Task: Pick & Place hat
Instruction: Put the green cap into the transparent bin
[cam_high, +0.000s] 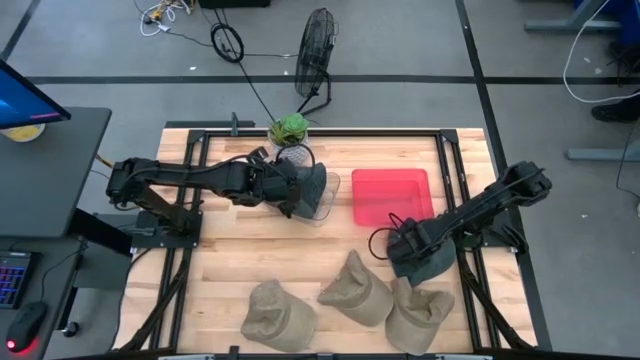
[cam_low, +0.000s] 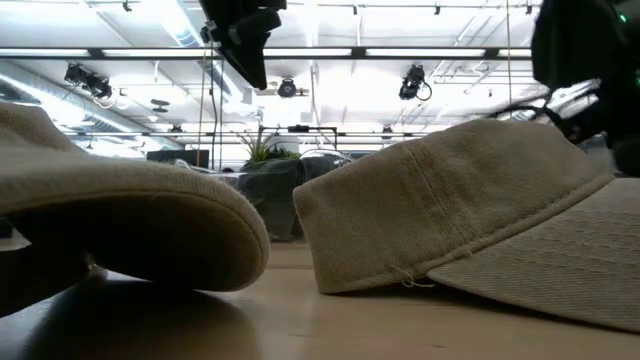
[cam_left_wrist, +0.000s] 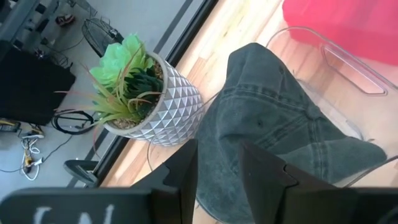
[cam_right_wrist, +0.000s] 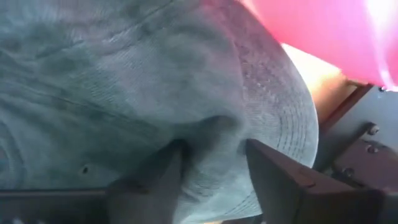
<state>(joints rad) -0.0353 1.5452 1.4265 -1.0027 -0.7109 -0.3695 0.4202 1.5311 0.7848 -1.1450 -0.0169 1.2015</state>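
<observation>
Two dark grey hats are in play. One (cam_high: 318, 190) lies in and over a clear bin (cam_high: 332, 205) at the table's middle, with my left gripper (cam_high: 297, 192) above it, part open and not holding it. In the left wrist view this hat (cam_left_wrist: 280, 124) shows beyond the fingers. The other grey hat (cam_high: 432, 262) is at the right, near the red bin (cam_high: 390, 195). My right gripper (cam_high: 408, 250) is closing on it. Three tan hats (cam_high: 355, 290) rest on the near part of the table. My left gripper (cam_left_wrist: 219, 171) has no cloth between its two fingers, coming at a downward slant from the table's left. The hat's far part drapes over the clear bin's rim (cam_left_wrist: 348, 62). My right gripper (cam_right_wrist: 211, 168) is closing around the other grey hat's crown cloth, which puckers into a fold (cam_right_wrist: 211, 127) between the fingers. The brim (cam_right_wrist: 298, 124) curves beyond them. Whether this hat rests on the table, I cannot tell.
A potted plant (cam_high: 290, 130) in a white pot stands just beyond the left gripper at the far edge. The tan hats (cam_low: 470, 200) fill the low view's foreground. Black frame rails run along the table's sides. Bare wood lies between the bins and the tan hats.
</observation>
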